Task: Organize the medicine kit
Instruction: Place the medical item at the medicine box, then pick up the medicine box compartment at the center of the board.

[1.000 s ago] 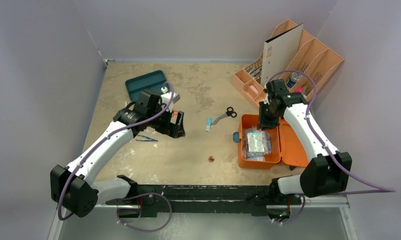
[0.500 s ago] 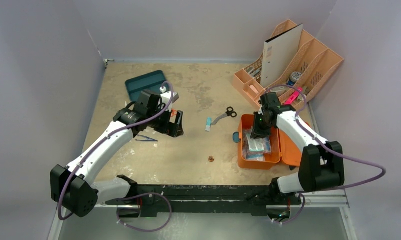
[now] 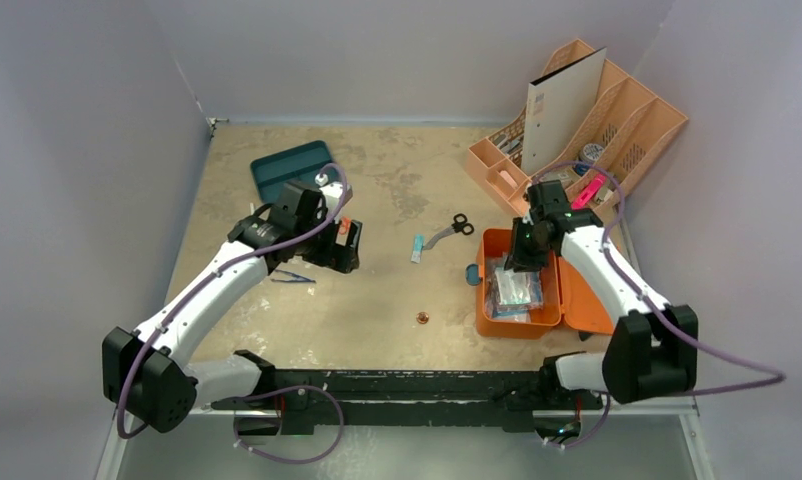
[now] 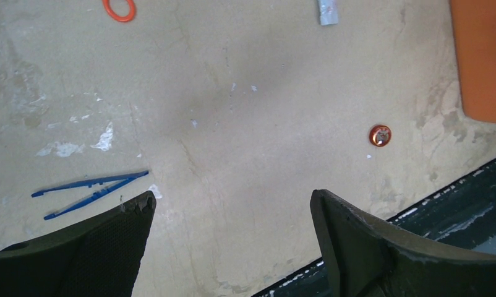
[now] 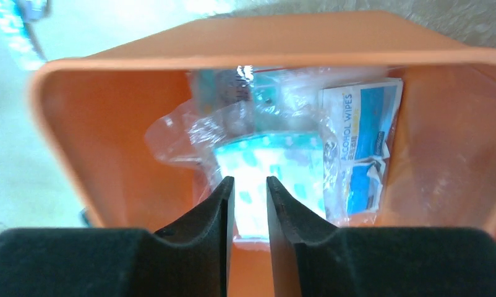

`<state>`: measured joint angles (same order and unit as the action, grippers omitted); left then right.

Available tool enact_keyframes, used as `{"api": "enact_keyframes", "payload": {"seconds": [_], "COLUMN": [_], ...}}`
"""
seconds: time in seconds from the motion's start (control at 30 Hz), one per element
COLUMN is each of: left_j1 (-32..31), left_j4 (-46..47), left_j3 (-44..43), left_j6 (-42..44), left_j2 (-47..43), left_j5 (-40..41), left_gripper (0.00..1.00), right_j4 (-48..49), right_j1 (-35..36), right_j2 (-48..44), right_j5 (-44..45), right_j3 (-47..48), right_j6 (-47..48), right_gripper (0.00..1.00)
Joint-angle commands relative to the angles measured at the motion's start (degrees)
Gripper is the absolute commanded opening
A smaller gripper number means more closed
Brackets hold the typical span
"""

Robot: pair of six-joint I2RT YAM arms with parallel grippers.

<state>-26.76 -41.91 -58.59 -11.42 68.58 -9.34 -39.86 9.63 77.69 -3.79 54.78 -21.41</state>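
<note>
Pale lilac walls close in a mottled beige desk. At its far right corner stands a peach organizer with a white folder upright in it. Just nearer, by the right edge, the orange medicine kit lies open, its lid flat to the right, with plastic packets inside, one of them alcohol wipes. A dark teal tray lies far left.

The left end effector hangs released above bare desk, fingers spread wide, nothing between them. The right end effector hangs over the kit's far end; its fingers stand nearly together with a thin slit above a teal dotted packet, and whether they pinch anything I cannot tell.

Black scissors lie between the arms, a small tube just beside them. Blue tweezers lie beneath the left arm. A copper disc lies near the kit's left side.
</note>
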Motion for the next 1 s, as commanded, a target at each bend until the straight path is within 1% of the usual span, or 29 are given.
{"api": "enact_keyframes", "payload": {"seconds": [0.0, 0.13, 0.27, 0.33, 0.4, 0.47, 0.5, 0.53, 0.63, 0.73, 0.87, 0.97], "left_j1": [-0.3, -0.2, 0.2, 1.5, 4.0, 7.5, 9.3, 11.2, 15.9, 17.6, 19.4, 19.7], "left_j4": [-0.8, -3.5, -5.4, -7.0, -7.7, -7.2, -6.5, -5.4, -3.1, 0.1, 3.2, 5.2], "left_j3": [-1.9, -6.0, -11.4, -15.1, -18.6, -21.5, -22.6, -23.6, -27.8, -32.6, -39.4, -42.4], "left_j6": [-1.8, -3.3, -4.4, -6.1, -7.5, -8.8, -9.4, -9.9, -11.6, -11.4, -11.4, -11.7], "left_j2": [1.2, 3.7, 8.0, 11.5, 15.0, 18.8, 20.4, 22.0, 27.8, 33.5, 40.6, 45.3], "left_j5": [6.5, 11.9, 19.4, 23.0, 24.2, 24.8, 24.7, 24.0, 22.1, 23.5, 23.8, 23.6], "left_gripper": [0.94, 0.94, 0.96, 0.96, 0.95, 0.93, 0.92, 0.91, 0.86, 0.78, 0.65, 0.52], "right_j4": [-4.8, -7.0, -8.0, -8.7, -8.2, -7.8, -7.7, -7.7, -7.8, -7.9, -9.4, -8.8], "right_j1": [-0.1, -0.1, -0.1, -0.1, 0.0, 0.0, 0.0, 0.0, 0.0, 0.0, 0.0, 0.0], "right_j2": [-6.9, -10.6, -14.7, -16.4, -18.2, -20.3, -21.0, -21.8, -24.1, -25.9, -26.9, -28.1], "right_j5": [-1.6, -6.3, -8.4, -11.2, -15.1, -17.4, -18.2, -18.8, -18.9, -18.9, -22.5, -23.7], "right_j3": [5.1, 8.2, 11.4, 12.9, 13.2, 13.1, 12.9, 12.8, 12.1, 11.7, 13.1, 13.3], "right_j6": [-0.4, -0.7, -0.5, -0.6, -1.3, -2.1, -2.5, -2.6, -3.0, -3.5, -4.1, -5.1], "right_gripper": [0.32, 0.45, 0.58, 0.63, 0.68, 0.82, 0.94, 0.98, 0.99, 0.99, 0.99, 0.99]}}
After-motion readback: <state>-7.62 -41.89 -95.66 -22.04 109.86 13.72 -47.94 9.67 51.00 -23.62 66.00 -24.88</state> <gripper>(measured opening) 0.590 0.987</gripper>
